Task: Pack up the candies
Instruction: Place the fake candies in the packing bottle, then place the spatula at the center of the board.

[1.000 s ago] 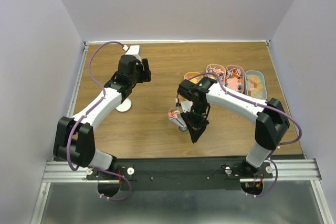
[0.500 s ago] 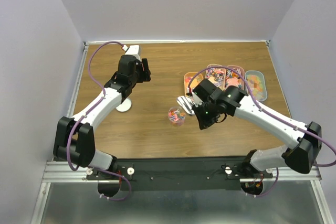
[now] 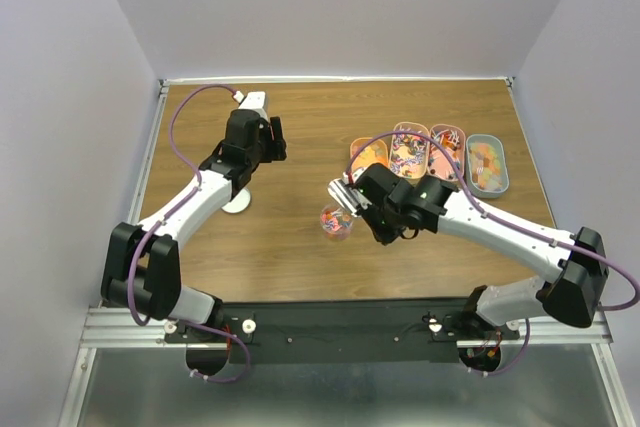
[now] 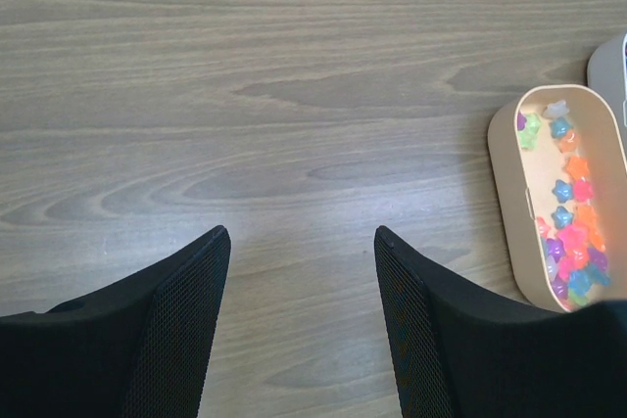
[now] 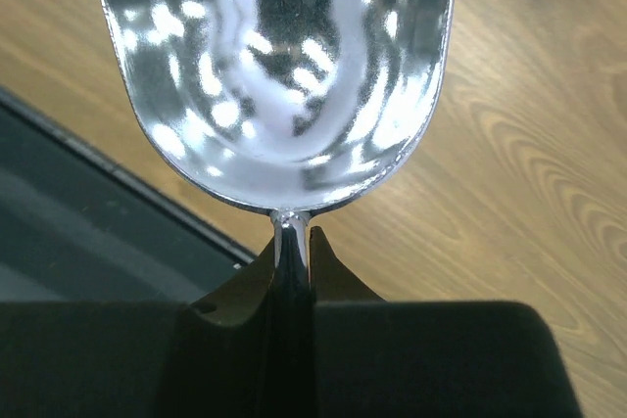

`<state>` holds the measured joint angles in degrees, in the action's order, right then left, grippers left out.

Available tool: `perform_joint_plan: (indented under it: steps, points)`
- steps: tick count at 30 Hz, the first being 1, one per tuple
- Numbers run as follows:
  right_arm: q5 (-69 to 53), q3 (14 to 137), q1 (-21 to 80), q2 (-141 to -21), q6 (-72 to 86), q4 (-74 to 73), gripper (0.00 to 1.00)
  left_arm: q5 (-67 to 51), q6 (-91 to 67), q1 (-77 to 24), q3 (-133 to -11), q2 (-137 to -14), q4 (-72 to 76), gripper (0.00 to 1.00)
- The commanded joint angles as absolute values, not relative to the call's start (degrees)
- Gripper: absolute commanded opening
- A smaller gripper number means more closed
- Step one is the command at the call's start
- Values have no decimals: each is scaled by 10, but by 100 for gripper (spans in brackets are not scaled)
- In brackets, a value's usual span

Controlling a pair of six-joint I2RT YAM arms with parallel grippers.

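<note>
Four oblong trays (image 3: 410, 147) sit in a row just past the little clear cup (image 3: 335, 220) and to its right, all on a wood-grain table (image 3: 300, 117). The right arm reaches in from the cup's right, and its purple cable (image 3: 400, 133) loops across the trays in the overhead view. Left of the cup there's a white round disc (image 3: 236, 202), half tucked under the left arm.

The candies (image 4: 568, 232) are tiny, glossy and star-shaped: pink, orange, blue, green, purple. Most are heaped in the trays, and a small pink-orange pile sits in the cup.

The right gripper (image 5: 294, 252) is pinched tight on the thin stem of a metal scoop (image 5: 284, 66), which has a rounded, mirror-bright bowl full of reflections. It's just behind the cup; can't tell if they touch. The left gripper (image 4: 299, 237) is well off to the cup's left and farther back, with its black mesh-textured fingers (image 4: 176, 330) spread apart over bare wood.
</note>
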<state>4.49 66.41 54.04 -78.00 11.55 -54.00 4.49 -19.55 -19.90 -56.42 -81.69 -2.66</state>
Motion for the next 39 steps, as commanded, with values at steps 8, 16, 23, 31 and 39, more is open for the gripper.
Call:
perform_joint_plan:
  steps: [8, 16, 23, 31, 39]
  points:
    - [201, 603, 543, -794, 228, -492, 1, 63, -213, -200, -540, -775, -39, 68]
    - [155, 617, 534, -810, 331, -521, 1, 63, -221, -200, -541, -761, -53, 69]
    - [170, 490, 517, -755, 432, -520, 1, 63, -228, -200, -530, -755, -57, 69]
    - [164, 378, 488, -720, 508, -492, 1, 64, -242, -200, -515, -743, -72, 70]
    - [149, 374, 451, -754, 485, -478, 28, 90, -277, -200, -493, -714, -113, 70]
